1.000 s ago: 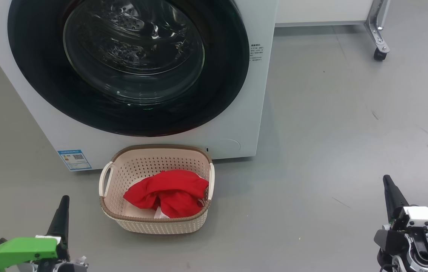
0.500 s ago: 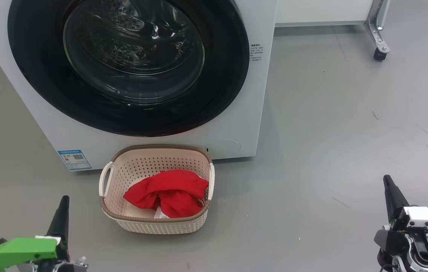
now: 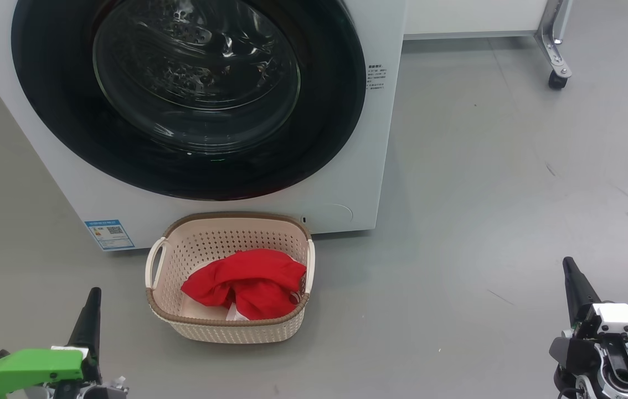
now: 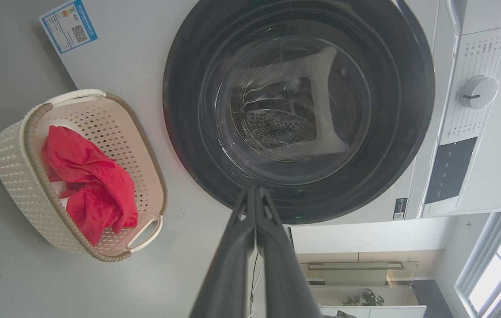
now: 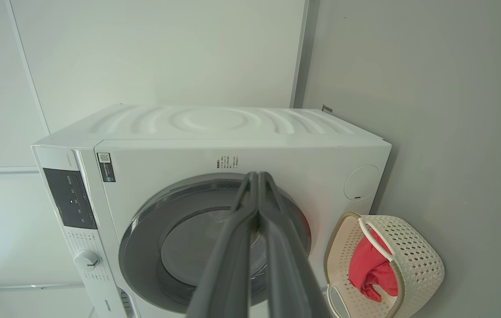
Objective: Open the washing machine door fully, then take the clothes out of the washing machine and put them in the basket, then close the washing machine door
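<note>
Looks along left gripper, fingers pressed together, tips over the door's black rim. Shows door closed on washer, red clothes heaped in basket just beside washer front.

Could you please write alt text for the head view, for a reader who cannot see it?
A white washing machine, its round black-rimmed door shut, stands behind a cream basket holding red clothes on a grey floor. The left gripper at lower left and the right gripper at lower right are shut and empty.
</note>
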You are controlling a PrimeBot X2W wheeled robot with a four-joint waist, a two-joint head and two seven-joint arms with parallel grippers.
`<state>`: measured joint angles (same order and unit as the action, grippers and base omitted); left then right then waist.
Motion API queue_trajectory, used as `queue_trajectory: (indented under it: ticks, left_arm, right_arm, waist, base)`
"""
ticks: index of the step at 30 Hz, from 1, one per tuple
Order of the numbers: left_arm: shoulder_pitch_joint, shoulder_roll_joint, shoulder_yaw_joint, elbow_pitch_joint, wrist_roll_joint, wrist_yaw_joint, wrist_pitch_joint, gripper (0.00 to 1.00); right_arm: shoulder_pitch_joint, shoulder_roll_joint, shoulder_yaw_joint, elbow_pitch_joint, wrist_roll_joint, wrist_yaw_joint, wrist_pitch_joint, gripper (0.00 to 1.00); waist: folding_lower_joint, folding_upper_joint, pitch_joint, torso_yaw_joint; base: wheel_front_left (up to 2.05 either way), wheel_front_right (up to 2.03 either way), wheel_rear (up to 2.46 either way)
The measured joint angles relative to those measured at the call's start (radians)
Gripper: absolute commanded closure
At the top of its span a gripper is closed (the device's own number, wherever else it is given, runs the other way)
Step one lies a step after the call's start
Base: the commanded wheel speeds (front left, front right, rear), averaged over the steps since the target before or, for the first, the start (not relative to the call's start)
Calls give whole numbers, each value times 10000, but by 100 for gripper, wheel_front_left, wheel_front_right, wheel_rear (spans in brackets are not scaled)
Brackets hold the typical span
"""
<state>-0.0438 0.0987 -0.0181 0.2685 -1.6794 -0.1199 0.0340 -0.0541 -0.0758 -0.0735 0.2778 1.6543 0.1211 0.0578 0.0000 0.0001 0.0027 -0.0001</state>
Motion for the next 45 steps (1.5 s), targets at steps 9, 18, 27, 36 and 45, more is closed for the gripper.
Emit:
queue_trajectory:
  ticks: [9, 18, 27, 36, 45]
  left_arm:
    - [-7, 0, 10, 31, 0, -2, 0, 100]
    - [-14, -2, 21, 46, 0, -2, 0, 100]
    - [-28, -4, 42, 61, 0, -2, 0, 100]
    - [-34, -6, 54, 73, 0, -2, 2, 100]
    - [-36, -10, 63, 81, 0, -4, 15, 100]
  right_arm:
    - [-1, 0, -10, 23, 0, 0, 0, 100]
    - [-2, 2, -15, 29, 0, 0, 2, 100]
    - [-3, 4, -23, 33, 0, 0, 44, 100]
    - [-4, 4, -31, 33, 0, 0, 46, 100]
    - [-4, 6, -42, 33, -2, 0, 46, 100]
  waist:
    - [0, 0, -1, 0]
    - [0, 0, -1, 0]
    - [0, 0, -1, 1]
    - [0, 0, -2, 1]
    - [0, 0, -2, 0]
  base:
    - [0, 0, 0]
    - [0, 0, 0]
    - [0, 0, 0]
    - [0, 0, 0]
    - [0, 0, 0]
